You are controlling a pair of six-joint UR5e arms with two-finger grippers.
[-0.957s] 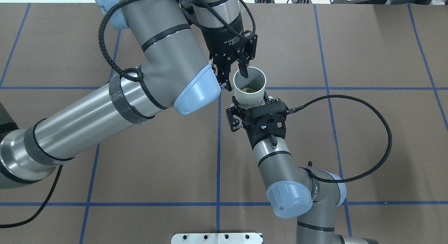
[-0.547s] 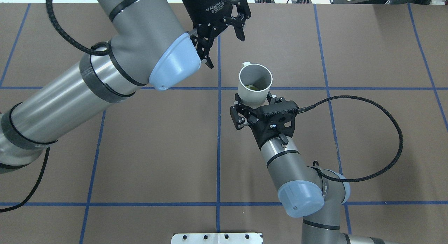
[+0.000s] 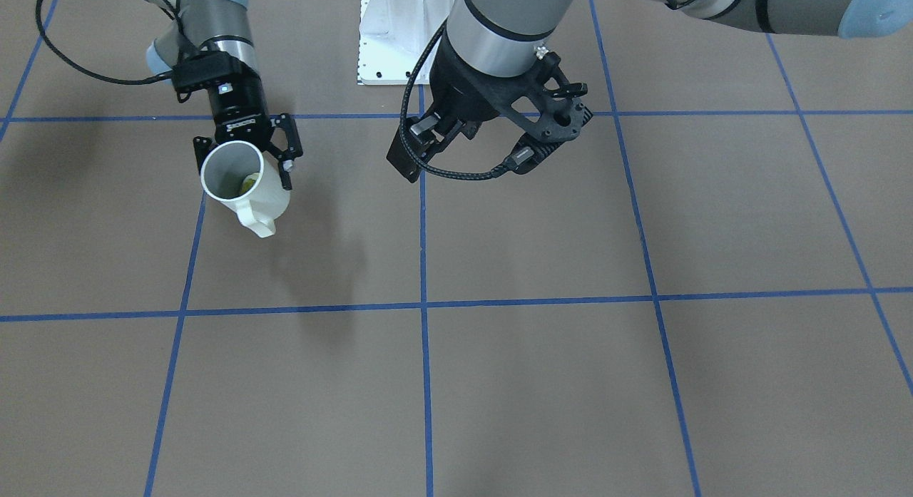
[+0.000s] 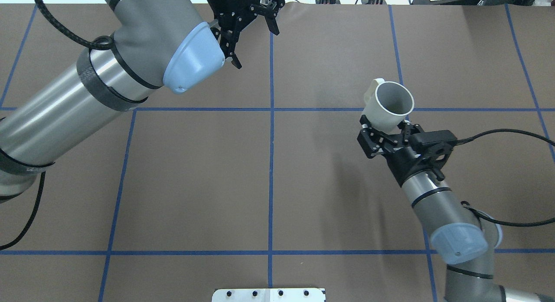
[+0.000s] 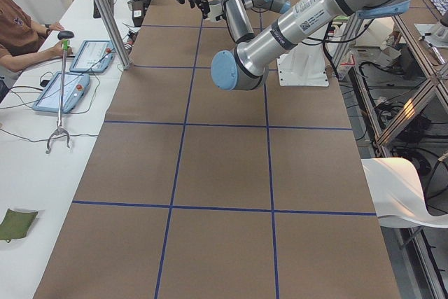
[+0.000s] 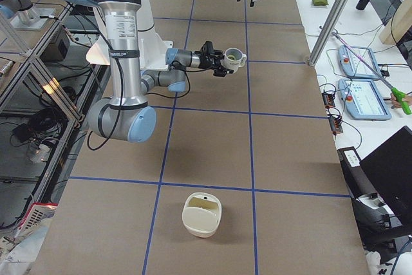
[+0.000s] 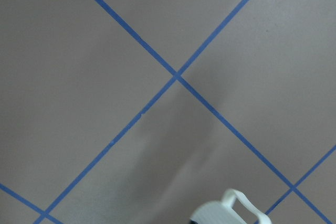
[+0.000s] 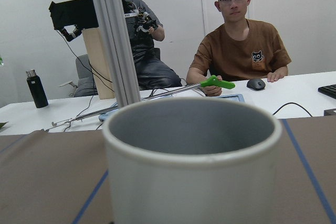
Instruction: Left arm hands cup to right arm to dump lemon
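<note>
The brown table (image 4: 195, 163) is divided into big squares by blue tape lines (image 4: 271, 163), and an aluminium post (image 6: 331, 17) stands at its long edge. Beside the post runs a white bench (image 5: 21, 173) with blue-framed tablets (image 6: 364, 98) on it, and behind the post a plain white wall (image 8: 173, 3) is seen. Also behind the post, a man in a brown shirt (image 8: 239, 51) sits at the bench.

The cup (image 4: 387, 108) looks smooth glazed ceramic, the table (image 4: 195, 172) matt brown.
</note>
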